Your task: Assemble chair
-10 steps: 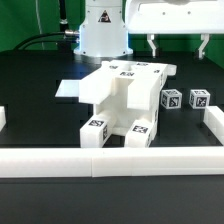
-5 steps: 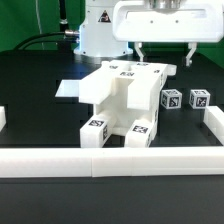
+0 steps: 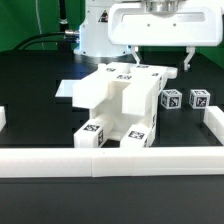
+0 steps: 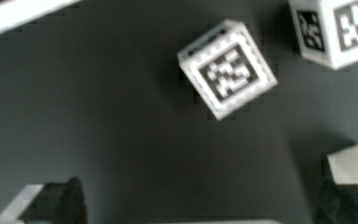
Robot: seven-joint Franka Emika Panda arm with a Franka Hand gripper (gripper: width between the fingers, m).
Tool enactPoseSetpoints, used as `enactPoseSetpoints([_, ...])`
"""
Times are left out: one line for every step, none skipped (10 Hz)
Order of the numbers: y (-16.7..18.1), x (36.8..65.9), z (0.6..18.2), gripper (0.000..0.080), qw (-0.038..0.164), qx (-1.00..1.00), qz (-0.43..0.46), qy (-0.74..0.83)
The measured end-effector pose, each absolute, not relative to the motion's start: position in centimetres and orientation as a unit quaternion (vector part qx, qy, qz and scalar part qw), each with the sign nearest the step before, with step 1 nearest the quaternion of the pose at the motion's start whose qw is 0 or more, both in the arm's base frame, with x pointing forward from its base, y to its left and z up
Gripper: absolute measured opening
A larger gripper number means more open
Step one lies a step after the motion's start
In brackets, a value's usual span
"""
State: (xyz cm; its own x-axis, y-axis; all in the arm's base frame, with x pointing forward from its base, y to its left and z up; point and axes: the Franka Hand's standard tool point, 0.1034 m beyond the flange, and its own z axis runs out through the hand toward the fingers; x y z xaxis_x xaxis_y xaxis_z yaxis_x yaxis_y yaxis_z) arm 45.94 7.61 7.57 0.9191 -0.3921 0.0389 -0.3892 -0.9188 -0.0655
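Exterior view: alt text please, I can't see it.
Open gripper hangs just above the part-built white chair. Two small tagged blocks sit beside it at the exterior view's right; a white rail crosses the foreground.

Glossy white chair (image 3: 118,100) carries black-and-white square tags (image 3: 95,132) on black table (image 3: 30,85).

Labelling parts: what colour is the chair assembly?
The chair assembly is glossy white with black-and-white square tags; clearest in the exterior view.

No legible text; patterned tags (image 4: 226,68) on chair (image 3: 113,97)
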Motion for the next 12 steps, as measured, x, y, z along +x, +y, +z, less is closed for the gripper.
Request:
enactPoseSetpoints([7.6, 46.0, 7.5, 0.0648, 0.028, -0.979, -0.018, 0.2])
enactPoseSetpoints([7.6, 46.0, 7.2, 0.0648, 0.026, -0.979, -0.011, 0.201])
enactPoseSetpoints([7.6, 46.0, 7.1, 0.0648, 0.025, -0.979, -0.007, 0.2])
enactPoseSetpoints([7.7, 46.0, 7.0, 0.0648, 0.025, -0.98, -0.005, 0.2])
enactPoseSetpoints([7.7, 46.0, 7.0, 0.0648, 0.025, -0.98, -0.004, 0.2])
enactPoseSetpoints([7.7, 46.0, 7.0, 0.0648, 0.025, -0.979, -0.004, 0.201])
enactPoseSetpoints([8.2, 45.8, 7.1, 0.0648, 0.026, -0.978, -0.003, 0.207])
enactPoseSetpoints([9.0, 45.5, 7.5, 0.0648, 0.028, -0.976, -0.001, 0.214])
enactPoseSetpoints([10.2, 45.2, 8.0, 0.0648, 0.031, -0.973, 0.004, 0.229])
enactPoseSetpoints([11.6, 45.0, 8.2, 0.0648, 0.033, -0.97, 0.004, 0.241])
enactPoseSetpoints([12.6, 44.6, 7.9, 0.0648, 0.031, -0.97, 0.006, 0.24])
enactPoseSetpoints([13.3, 44.5, 7.4, 0.0648, 0.028, -0.97, 0.004, 0.24])
